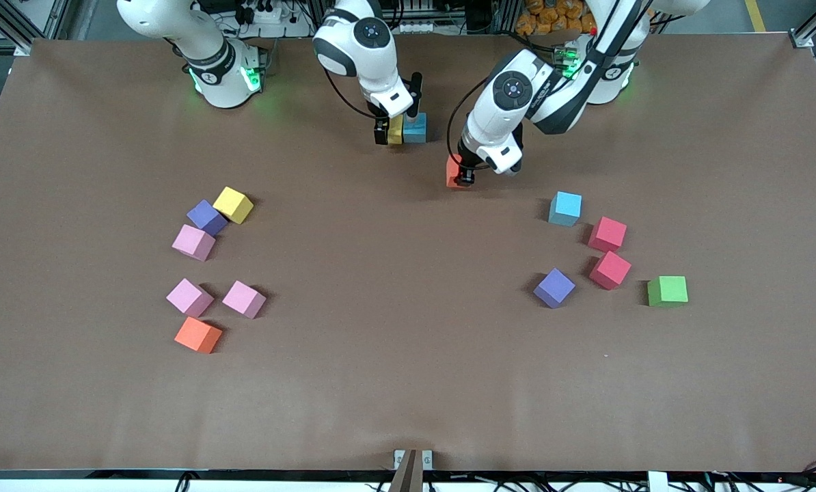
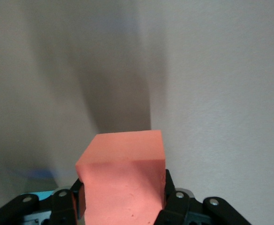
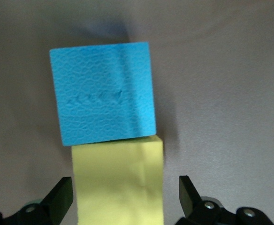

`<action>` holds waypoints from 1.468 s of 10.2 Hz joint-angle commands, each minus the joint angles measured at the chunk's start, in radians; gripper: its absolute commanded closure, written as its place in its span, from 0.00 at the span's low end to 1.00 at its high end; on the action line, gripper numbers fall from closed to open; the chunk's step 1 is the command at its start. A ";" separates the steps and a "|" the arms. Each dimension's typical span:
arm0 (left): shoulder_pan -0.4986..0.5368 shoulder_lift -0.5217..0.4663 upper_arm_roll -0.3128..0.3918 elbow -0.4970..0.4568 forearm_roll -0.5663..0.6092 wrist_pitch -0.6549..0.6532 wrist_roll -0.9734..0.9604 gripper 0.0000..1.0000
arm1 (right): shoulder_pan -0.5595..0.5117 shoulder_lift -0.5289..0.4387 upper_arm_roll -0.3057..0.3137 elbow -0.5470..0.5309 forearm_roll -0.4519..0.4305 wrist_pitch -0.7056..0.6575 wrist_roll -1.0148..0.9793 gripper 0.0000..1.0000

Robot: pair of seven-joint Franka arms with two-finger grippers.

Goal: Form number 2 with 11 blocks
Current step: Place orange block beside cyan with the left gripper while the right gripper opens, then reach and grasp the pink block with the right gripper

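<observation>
A yellow block (image 1: 396,130) sits on the table touching a light blue block (image 1: 415,128), close to the robots' bases. My right gripper (image 1: 396,137) straddles the yellow block (image 3: 118,183); it is open, with a gap on each side, and the light blue block (image 3: 104,93) lies just past it. My left gripper (image 1: 461,178) is shut on an orange block (image 1: 454,171), low over the table beside that pair, toward the left arm's end. In the left wrist view the orange block (image 2: 123,178) fills the space between the fingers (image 2: 174,199). No number 2 figure shows.
Toward the right arm's end lie loose yellow (image 1: 233,204), purple (image 1: 207,217), pink (image 1: 193,242), pink (image 1: 189,297), pink (image 1: 244,299) and orange (image 1: 198,335) blocks. Toward the left arm's end lie light blue (image 1: 565,208), red (image 1: 607,234), red (image 1: 610,270), purple (image 1: 554,288) and green (image 1: 668,290) cubes.
</observation>
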State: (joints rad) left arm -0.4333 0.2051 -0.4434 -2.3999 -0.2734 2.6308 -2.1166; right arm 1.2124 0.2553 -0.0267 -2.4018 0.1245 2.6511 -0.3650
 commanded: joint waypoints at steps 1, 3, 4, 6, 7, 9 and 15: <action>0.016 -0.012 -0.058 -0.024 -0.075 0.026 -0.002 0.82 | 0.010 -0.066 -0.044 0.000 -0.014 -0.071 -0.023 0.00; 0.008 0.007 -0.083 -0.024 -0.107 0.047 -0.002 0.82 | 0.010 -0.105 -0.071 0.000 -0.014 -0.126 -0.052 0.00; -0.002 0.014 -0.084 -0.027 -0.112 0.052 -0.002 0.82 | 0.009 -0.122 -0.076 0.000 -0.013 -0.141 -0.052 0.00; -0.004 0.033 -0.118 -0.041 -0.113 0.073 -0.002 0.81 | 0.006 -0.151 -0.096 0.006 -0.013 -0.186 -0.052 0.00; -0.004 0.033 -0.132 -0.048 -0.127 0.075 -0.002 0.81 | -0.002 -0.160 -0.111 0.007 -0.013 -0.198 -0.052 0.00; -0.004 0.033 -0.172 -0.062 -0.150 0.077 -0.002 0.81 | -0.008 -0.191 -0.189 0.019 -0.011 -0.255 -0.049 0.00; -0.001 0.034 -0.233 -0.120 -0.176 0.129 -0.002 0.81 | -0.152 -0.182 -0.441 0.237 -0.003 -0.507 0.012 0.00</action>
State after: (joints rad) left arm -0.4385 0.2511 -0.6608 -2.5023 -0.4226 2.7435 -2.1168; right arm 1.1420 0.0594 -0.4660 -2.2419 0.1250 2.2179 -0.3760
